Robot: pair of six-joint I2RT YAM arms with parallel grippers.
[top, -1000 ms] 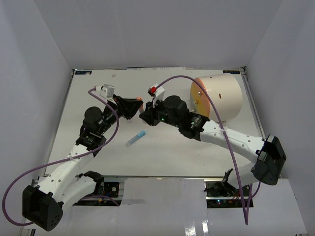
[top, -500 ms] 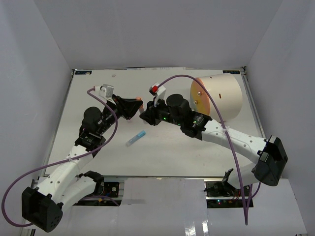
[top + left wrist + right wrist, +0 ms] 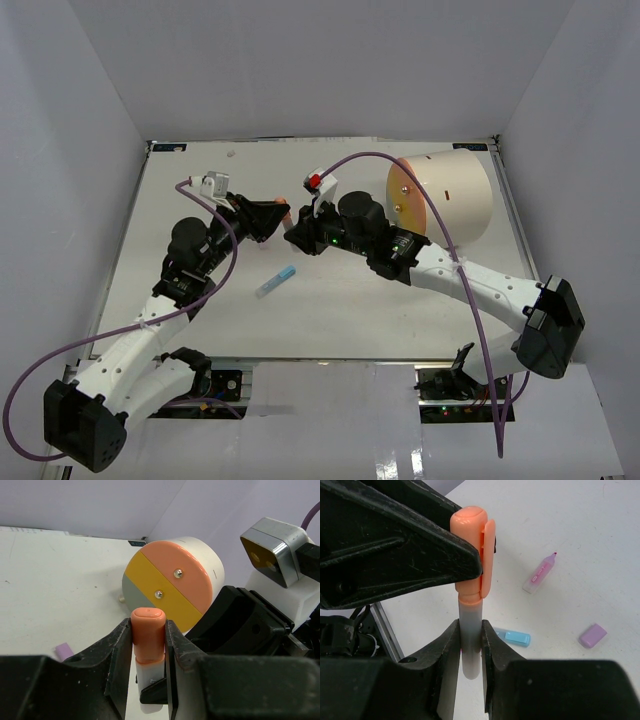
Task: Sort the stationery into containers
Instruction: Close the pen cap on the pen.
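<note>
Orange-capped highlighter [image 3: 471,575] is held in the air between the two arms. The left jaws pinch its orange cap [image 3: 148,625], and the right jaws pinch the pale barrel [image 3: 470,630] just below. Gripped at both ends like this, it looks set for the cap to be pulled off or pressed home before sorting. A pink marker [image 3: 539,573], a blue piece [image 3: 515,638] and a purple cap [image 3: 593,635] lie on the counter [image 3: 570,525] beneath. The cream drum [image 3: 170,582] lies on its side beyond.

The drum [image 3: 170,585] is cream, its face banded orange, yellow and grey. The marker [image 3: 470,612] has an orange cap and cloudy white barrel. On the white table [image 3: 570,520]: a pink marker [image 3: 539,573], a blue pen [image 3: 514,637], a lilac cap [image 3: 593,635]
</note>
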